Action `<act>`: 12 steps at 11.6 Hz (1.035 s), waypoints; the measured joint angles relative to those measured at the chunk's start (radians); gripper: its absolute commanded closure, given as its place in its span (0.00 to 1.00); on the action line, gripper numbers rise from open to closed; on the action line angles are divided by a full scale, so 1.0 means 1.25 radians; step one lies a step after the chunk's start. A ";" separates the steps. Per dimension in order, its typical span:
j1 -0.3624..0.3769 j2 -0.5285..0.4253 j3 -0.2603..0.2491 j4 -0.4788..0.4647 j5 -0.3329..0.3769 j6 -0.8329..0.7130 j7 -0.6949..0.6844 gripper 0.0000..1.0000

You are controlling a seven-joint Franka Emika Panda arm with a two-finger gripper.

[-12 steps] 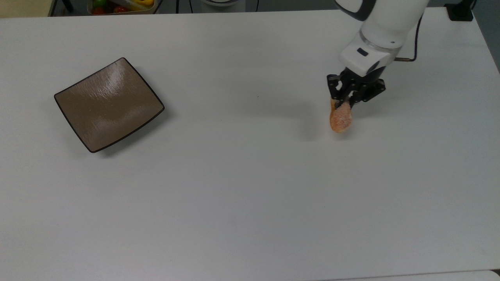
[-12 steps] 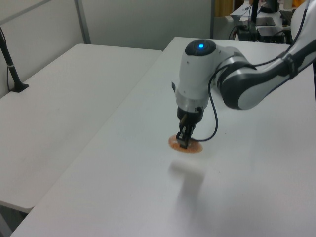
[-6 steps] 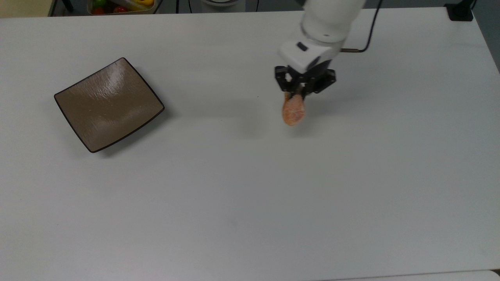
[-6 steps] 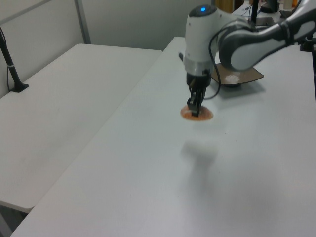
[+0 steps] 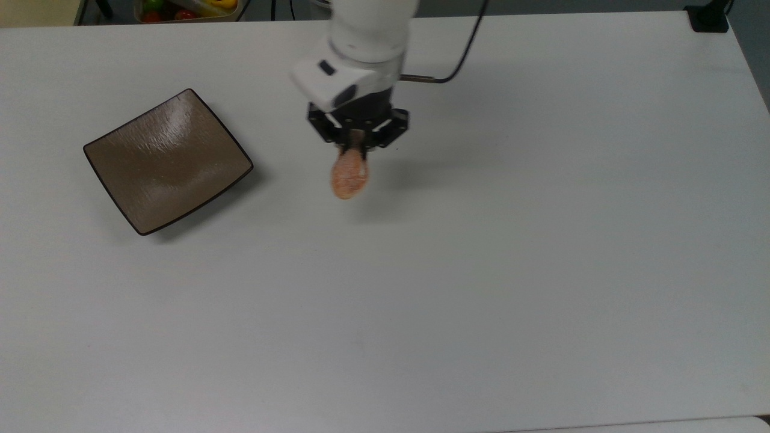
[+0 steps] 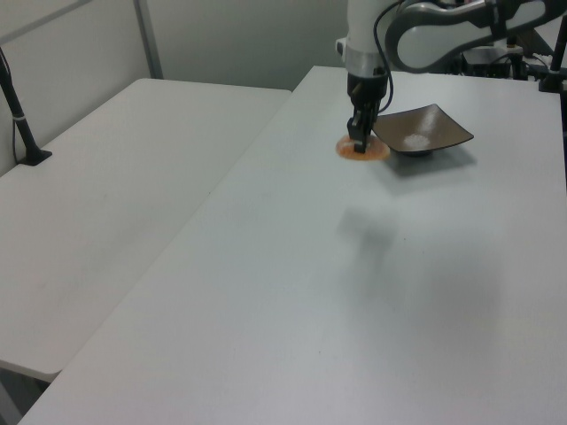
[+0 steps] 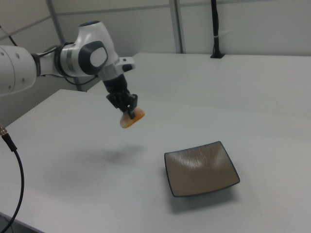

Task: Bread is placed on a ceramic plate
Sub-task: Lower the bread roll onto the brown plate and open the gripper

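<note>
Top view: bread [image 5: 350, 175] hangs off the table [image 5: 481, 270], pinched near its middle by the jaws of the gripper [image 5: 357, 143], long axis about level, reaching out on both sides of them. Plate [image 5: 167, 161] is the landmark: bread sits well apart from it, on the top view's right of the plate's nearest corner, with bare table between. Right view confirms height; the bread [image 7: 131, 119] is clear of the table, its shadow falling short of the plate [image 7: 201, 168]. Plate empty, so carry is under way and release not yet done.

Handling, judged: small roll, light, soft crumb, sugary crust likely to shed and to slip a little under hard pads. Squeeze looks modest; more would dent it. An end grip would let it swing, so the hold across the middle is steadier. Plate is glossy and shallow with upturned corners; a roll dropped from height could skid, so set it low, near the centre.

Hard to make out: fingertip contact is masked by the gripper body in the top view. Left view has bread [image 6: 361, 151] overlapping the plate's [image 6: 425, 138] near edge, so the gap cannot be read there. White stripe not discernible.
</note>
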 measured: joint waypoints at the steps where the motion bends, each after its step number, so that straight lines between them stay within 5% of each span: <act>1: -0.002 -0.001 -0.033 -0.002 0.005 0.000 -0.030 0.75; 6: -0.030 -0.005 -0.184 -0.027 0.047 0.000 -0.219 0.74; 10: -0.097 -0.004 -0.214 -0.070 0.049 0.003 -0.317 0.73; 12: -0.120 0.003 -0.214 -0.096 0.049 0.039 -0.336 0.65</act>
